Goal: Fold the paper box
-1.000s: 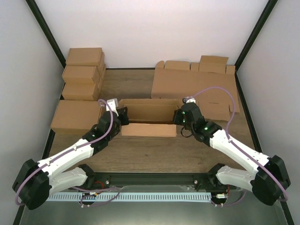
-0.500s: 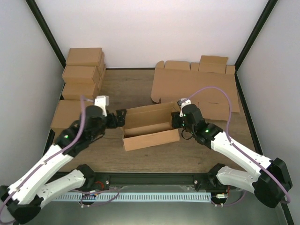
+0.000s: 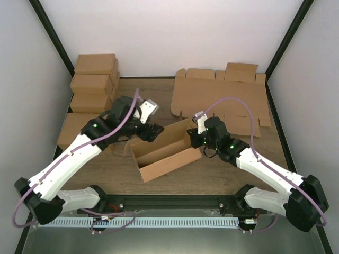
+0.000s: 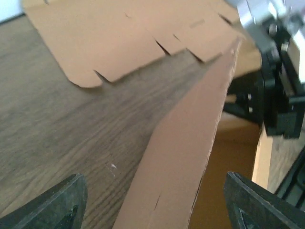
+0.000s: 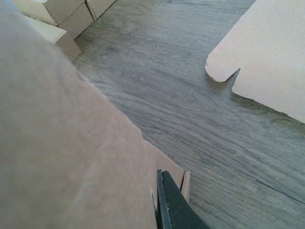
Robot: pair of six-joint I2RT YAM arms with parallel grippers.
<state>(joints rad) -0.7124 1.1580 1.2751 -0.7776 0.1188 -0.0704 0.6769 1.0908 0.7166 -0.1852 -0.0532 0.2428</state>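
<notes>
**Left fingers wide over the box, right fingers pinched on its end**

I see the box (image 3: 164,156) lying open-topped and skewed on the table (image 3: 143,92), about midway between the two arms. Its near-left corner points towards me and its right end is angled away.

My left arm rises from its base at the near left and reaches forward to the wrist in front of the stacked cartons (image 3: 92,84). From there it bends down, so the left gripper (image 3: 150,130) hangs over the far-left corner of the box. In the left wrist view its fingers (image 4: 62,202) stand wide apart. The thin top edge of a box wall (image 4: 186,143) runs up between them, touching neither. That gripper holds nothing.

My right arm stretches low from the near right, forearm nearly flat. It puts the right gripper (image 3: 195,138) at the right end of the box. In its wrist view one dark finger (image 5: 167,202) lies tight against the edge of the cardboard (image 5: 62,143), with no gap showing. I read that as closed on the end wall.

The flat cardboard sheets (image 3: 222,98) lie beyond it at the far right.
</notes>
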